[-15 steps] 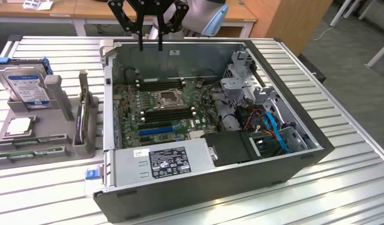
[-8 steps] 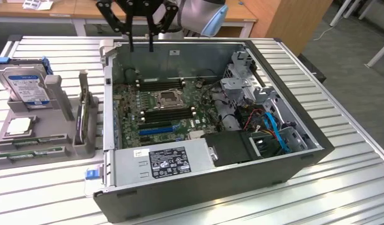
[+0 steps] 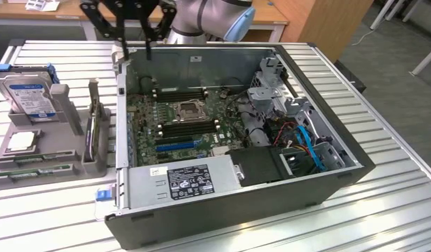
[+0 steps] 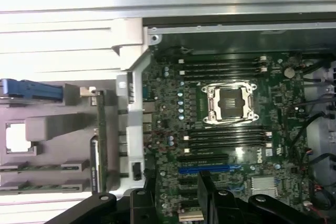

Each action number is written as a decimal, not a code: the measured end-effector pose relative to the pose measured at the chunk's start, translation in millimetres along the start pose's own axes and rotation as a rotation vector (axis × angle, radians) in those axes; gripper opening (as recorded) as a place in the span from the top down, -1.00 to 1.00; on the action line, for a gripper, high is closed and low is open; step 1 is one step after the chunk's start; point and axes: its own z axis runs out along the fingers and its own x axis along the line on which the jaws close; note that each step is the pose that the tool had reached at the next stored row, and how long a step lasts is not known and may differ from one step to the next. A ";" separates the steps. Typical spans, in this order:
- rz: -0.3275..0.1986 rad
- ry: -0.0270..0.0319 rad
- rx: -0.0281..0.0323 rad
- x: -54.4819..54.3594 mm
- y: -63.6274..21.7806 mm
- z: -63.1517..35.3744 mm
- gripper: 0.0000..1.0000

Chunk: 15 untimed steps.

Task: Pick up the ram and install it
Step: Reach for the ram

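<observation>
— Ribbed metal tabletop (image 3: 383,210), with an open computer case (image 3: 272,202) lying on its side and a grey fixture (image 3: 61,105) just beside it on the exterior view's left. Where's the ram?

— The ram (image 3: 91,134) stands on its long edge in a slotted holder on that fixture, at the near end. The wrist view catches it as a thin green line (image 4: 100,129). A second green stick stands in a holder beside it, and a hard drive (image 3: 26,97) with a blue-and-white label stands at the far end.

— And the gripper?

— The gripper (image 3: 135,50) hangs above the rear corner of the case, well apart from the ram. Its jaws are partly open with nothing between them, and in the wrist view (image 4: 178,203) the motherboard (image 3: 142,121) shows through the gap.

— Anything in the slots?

— The black memory slots (image 3: 191,126) on either side of the CPU socket (image 3: 187,110) look empty, so nothing appears installed yet.

— How would you expect the stick to handle?

— Light and stiff, I'd judge, but thin and easily damaged. It would flex or crack under a sideways load, and the chips and contact edge shouldn't be squeezed. Standing on edge, it offers its two flat faces near the upper edge as the natural hold, taken around mid-length so it hangs level. A gentle pinch should be enough.
</observation>
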 end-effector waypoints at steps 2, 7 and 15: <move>0.000 -0.0001 0.0000 9.1 -0.7 0.4 0.13; 0.000 0.0001 0.0002 31.8 -2.5 1.5 0.13; 0.000 0.0000 0.0004 68.0 -5.3 3.5 0.13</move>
